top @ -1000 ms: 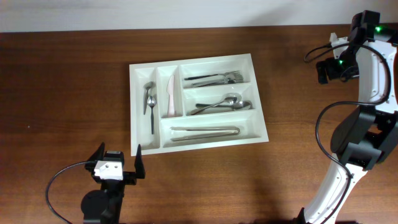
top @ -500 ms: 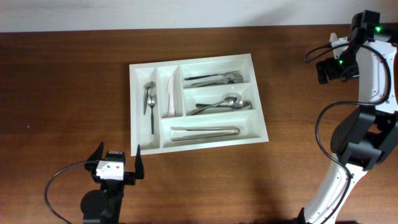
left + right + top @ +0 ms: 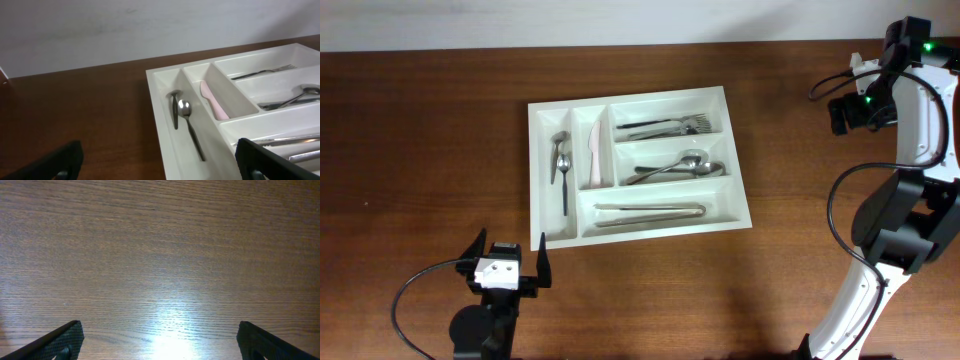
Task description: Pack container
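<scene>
The white cutlery tray lies in the middle of the table. Its upright compartments hold two small spoons and a pink knife. Its long compartments hold forks, spoons and tongs. My left gripper is open and empty, just off the tray's near left corner. In the left wrist view the tray lies right ahead with the small spoons and the pink knife. My right gripper is open and empty at the far right, over bare wood.
The brown wooden table runs up to a pale wall at the back. The right arm's white links and black cables stand along the right edge. The left arm's base sits at the front edge.
</scene>
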